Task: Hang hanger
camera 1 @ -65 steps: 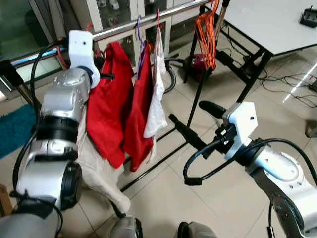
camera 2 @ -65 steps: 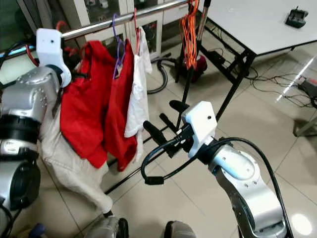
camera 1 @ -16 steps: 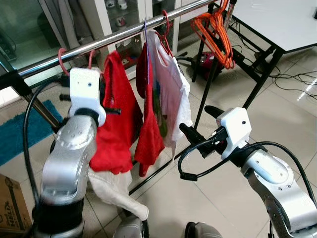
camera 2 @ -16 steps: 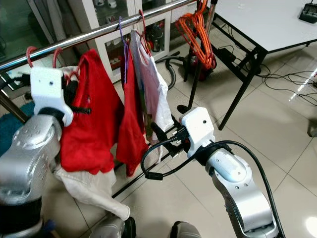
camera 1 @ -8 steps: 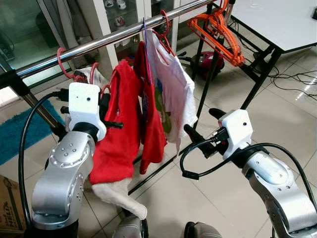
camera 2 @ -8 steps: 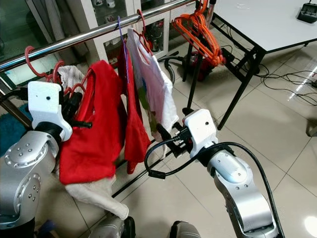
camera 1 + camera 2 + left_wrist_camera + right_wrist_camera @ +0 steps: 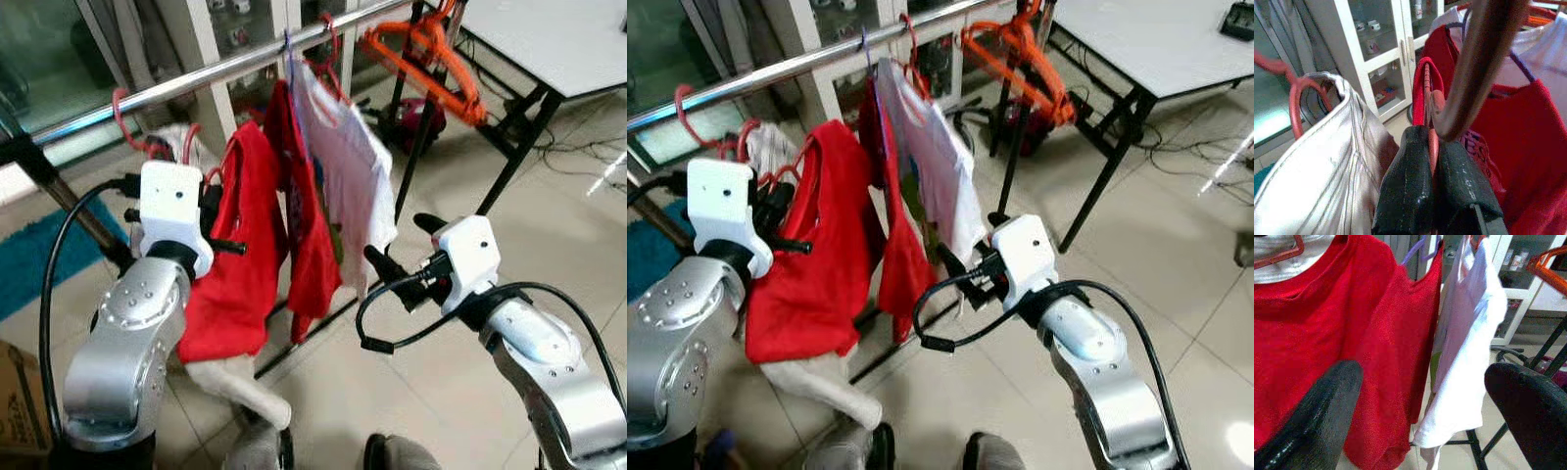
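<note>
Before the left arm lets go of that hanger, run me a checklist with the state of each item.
1. Left gripper shut on the red hanger: ok.
2. Hanger hook over the metal rail: cannot tell; the hook itself cannot be made out.
3. Red shirt on the held hanger: ok, it drapes beside the arm.
4. Room on the rail beside the hanging red top and white shirt: ok.
5. Right gripper open and holding nothing: ok.
6. Right gripper apart from the white shirt: cannot tell; it sits close under the hem.
</note>
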